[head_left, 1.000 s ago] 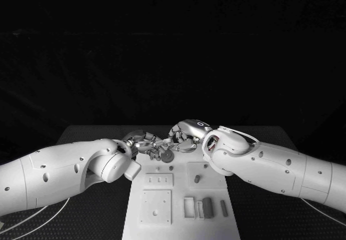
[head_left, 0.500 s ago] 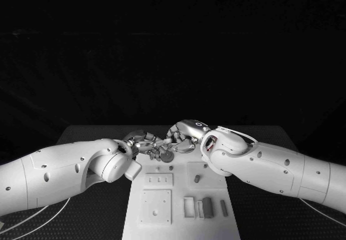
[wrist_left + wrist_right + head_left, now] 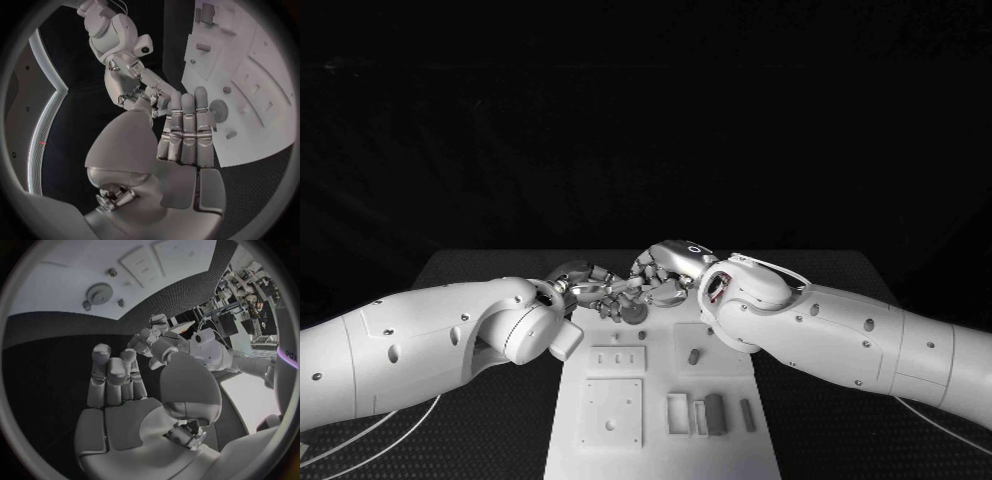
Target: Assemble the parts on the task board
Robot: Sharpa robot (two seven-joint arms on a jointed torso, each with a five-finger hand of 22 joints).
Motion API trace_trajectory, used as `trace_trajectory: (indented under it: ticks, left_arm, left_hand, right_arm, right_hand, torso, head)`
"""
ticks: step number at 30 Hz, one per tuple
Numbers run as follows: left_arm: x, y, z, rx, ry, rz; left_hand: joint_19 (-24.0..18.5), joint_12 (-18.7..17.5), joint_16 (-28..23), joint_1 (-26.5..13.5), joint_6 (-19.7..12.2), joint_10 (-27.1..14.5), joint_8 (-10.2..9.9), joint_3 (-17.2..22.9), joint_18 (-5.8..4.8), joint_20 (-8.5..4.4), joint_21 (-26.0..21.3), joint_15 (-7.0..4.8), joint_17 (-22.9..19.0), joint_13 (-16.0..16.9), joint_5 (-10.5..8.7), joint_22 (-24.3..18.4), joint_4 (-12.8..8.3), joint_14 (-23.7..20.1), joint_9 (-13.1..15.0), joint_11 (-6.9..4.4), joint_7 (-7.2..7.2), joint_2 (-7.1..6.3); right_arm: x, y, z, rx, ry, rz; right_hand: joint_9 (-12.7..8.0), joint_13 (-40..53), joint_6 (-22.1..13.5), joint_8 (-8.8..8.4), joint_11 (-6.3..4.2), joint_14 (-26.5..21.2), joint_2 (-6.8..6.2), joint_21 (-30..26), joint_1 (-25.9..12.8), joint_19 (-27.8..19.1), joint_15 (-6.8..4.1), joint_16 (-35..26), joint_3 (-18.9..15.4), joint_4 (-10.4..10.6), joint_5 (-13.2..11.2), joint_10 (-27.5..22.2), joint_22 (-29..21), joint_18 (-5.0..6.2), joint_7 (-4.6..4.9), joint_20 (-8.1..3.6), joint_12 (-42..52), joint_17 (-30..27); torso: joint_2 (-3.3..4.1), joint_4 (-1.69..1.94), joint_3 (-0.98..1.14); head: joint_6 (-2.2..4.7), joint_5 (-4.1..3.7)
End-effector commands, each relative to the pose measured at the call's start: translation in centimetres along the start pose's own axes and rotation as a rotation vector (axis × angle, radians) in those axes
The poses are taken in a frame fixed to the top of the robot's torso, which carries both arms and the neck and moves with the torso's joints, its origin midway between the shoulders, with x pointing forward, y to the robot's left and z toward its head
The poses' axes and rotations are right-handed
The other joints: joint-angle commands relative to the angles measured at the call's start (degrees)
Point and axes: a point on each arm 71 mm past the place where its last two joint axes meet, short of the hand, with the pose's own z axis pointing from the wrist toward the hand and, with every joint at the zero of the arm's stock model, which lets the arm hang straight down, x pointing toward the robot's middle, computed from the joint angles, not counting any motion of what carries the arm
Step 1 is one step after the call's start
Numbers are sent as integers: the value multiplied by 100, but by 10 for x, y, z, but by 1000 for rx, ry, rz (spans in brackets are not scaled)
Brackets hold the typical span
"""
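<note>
Crowding is the danger here: my left hand and my right hand are both bunched at the far end of the task board, close enough that their fingers seem almost to meet in the head view. Between and just below them lies a round toothed part, a gear, flat on the board's far section. In the right wrist view that gear sits alone on the white surface with a couple of small pegs beside it, and my right hand has its fingers partly closed, so I take it as still holding a small part. My left hand shows its fingers held straight and together, reaching toward the gear; I see nothing in it, though whether the fingertips touch the gear I cannot tell, since the view is crowded there. Nearer to me the board carries a slotted plate, a larger square plate and several upright grey bars, none of them touched. If either hand moves in for the gear without the other clearing off, I judge the fingers could knock together and flick it off the far edge onto the black table. A flat gear also offers little to pinch, so a shallow grasp could slide it against the pegs rather than lift it.
</note>
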Motion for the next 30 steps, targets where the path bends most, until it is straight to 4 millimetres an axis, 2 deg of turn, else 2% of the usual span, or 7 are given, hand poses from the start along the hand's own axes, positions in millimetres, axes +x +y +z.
trace_trajectory:
  ticks: [1,9,12,15,24,30]
  left_arm:
    - [3,-3,0,14,15,-9]
    - [3,-3,0,15,16,-13]
    - [3,-3,1,12,16,-13]
    - [3,-3,1,8,16,-9]
    - [3,-2,1,-3,13,1]
    - [4,-2,2,-3,16,2]
  left_hand:
    - [-30,-17,21,25,-25,-27,-25,-37,105,-17,-7,12,-7,9,-24,10,2,-34,-9,-17,30,32]
    - [-31,-35,51,119,-12,-18,-26,0,108,-21,-16,6,-29,50,-23,30,-7,-36,-11,-23,23,125]
    - [-37,-51,75,312,2,-6,-25,30,106,-21,-22,5,-48,83,-20,52,-18,-44,-11,-28,17,220]
    - [-40,-69,96,439,11,2,-28,14,99,-19,-25,7,-66,109,-18,73,-15,-50,-14,-27,17,256]
    - [-18,-87,156,664,85,68,-8,-3,94,-28,-27,-4,-105,173,-10,117,-15,-39,-10,-50,-11,267]
    - [-8,-112,212,804,138,123,3,223,77,-32,-51,-13,-139,225,-11,140,-7,-20,-6,-66,-29,218]
  right_arm:
    - [2,2,0,-13,16,-8]
    - [4,3,1,-15,19,-4]
    - [5,5,1,-19,12,0]
    - [5,6,1,-22,10,2]
    - [5,6,1,-22,12,2]
    - [6,7,2,-24,16,3]
  right_hand:
    - [8,5,171,15,15,-7,14,29,-19,24,-28,18,4,35,4,-43,100,81,173,-22,21,7]
    - [9,6,173,15,15,-8,19,30,-19,23,-29,18,5,35,4,-43,100,81,173,-23,23,7]
    - [10,7,173,15,15,-8,21,30,-19,23,-29,18,5,35,4,-43,99,81,172,-23,24,7]
    - [11,8,176,15,14,-7,24,31,-18,24,-29,19,6,34,4,-42,99,81,171,-24,27,7]
    - [15,12,187,17,10,-3,31,36,-17,28,-32,23,8,32,4,-36,99,81,168,-27,36,7]
    - [16,13,190,17,9,-1,32,38,-18,29,-33,24,7,31,3,-34,99,81,167,-27,38,7]
  torso:
    - [0,-1,-8]
    - [0,-4,-4]
    - [1,-4,-4]
    - [0,-2,-3]
    - [1,-2,-2]
    - [3,-9,0]
  head:
    - [-8,2]
    - [-12,2]
    - [-14,1]
    - [-19,-3]
    - [-28,1]
    - [-30,-1]
